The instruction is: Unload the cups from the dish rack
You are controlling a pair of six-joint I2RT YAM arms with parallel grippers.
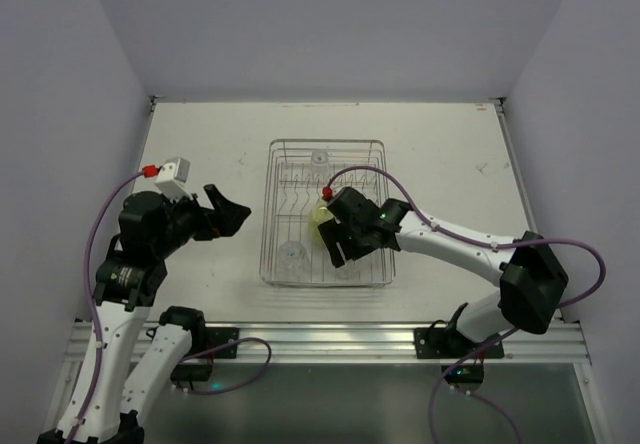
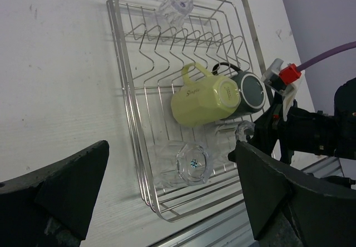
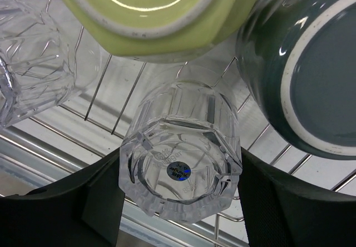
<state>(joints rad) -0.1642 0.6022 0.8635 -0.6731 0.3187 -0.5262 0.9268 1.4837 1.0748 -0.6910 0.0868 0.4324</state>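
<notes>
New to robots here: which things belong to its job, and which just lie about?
Job: silver wire dish rack; pale yellow mug; dark grey-green mug; three clear faceted tumblers.
Not the job: purple cables; white table; metal rail.

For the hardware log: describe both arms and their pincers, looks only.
The left arm and right arm have white links and black joints. The left pincer and right pincer are black, with broad wedge fingers. A purple cable with a red plug reaches each wrist.

The right wrist view's top edge cuts off the yellow cup (image 3: 156, 19), its right edge the dark mug (image 3: 300, 74); whether the right gripper (image 3: 181, 157) touches the tumbler (image 3: 178, 119) is unclear.
</notes>
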